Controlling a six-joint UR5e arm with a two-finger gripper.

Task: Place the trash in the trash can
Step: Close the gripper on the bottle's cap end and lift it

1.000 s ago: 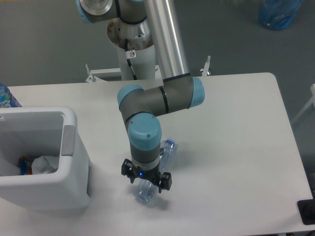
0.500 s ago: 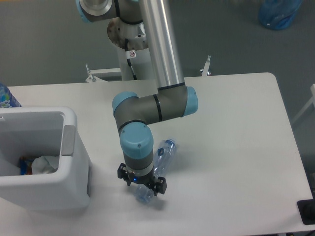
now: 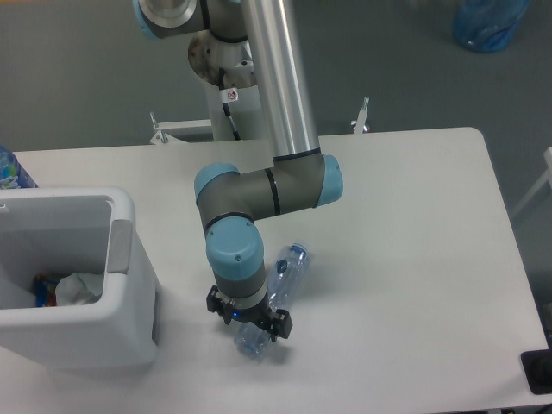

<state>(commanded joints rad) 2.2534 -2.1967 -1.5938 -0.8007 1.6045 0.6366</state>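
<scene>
A crushed clear plastic bottle (image 3: 286,269) with a bluish cap lies on the white table, slanting from upper right to lower left. My gripper (image 3: 249,321) points straight down over the bottle's lower half. Its black fingers (image 3: 282,324) stand spread on either side of the bottle, so it looks open. The fingertips are hidden under the wrist. The trash can (image 3: 121,226), a white boxy bin, stands at the left edge of the table, about a hand's width from the gripper. A crumpled white paper wad (image 3: 82,289) lies inside it.
A blue and orange scrap (image 3: 42,291) also lies in the bin. An upright bottle (image 3: 10,169) with a blue-green label stands behind the bin at the far left. A blue bag (image 3: 488,22) sits on the floor beyond the table. The arm's base (image 3: 231,95) rises at the table's back edge.
The wrist and gripper have come down a little toward the bottle. The bottle has hardly moved.
</scene>
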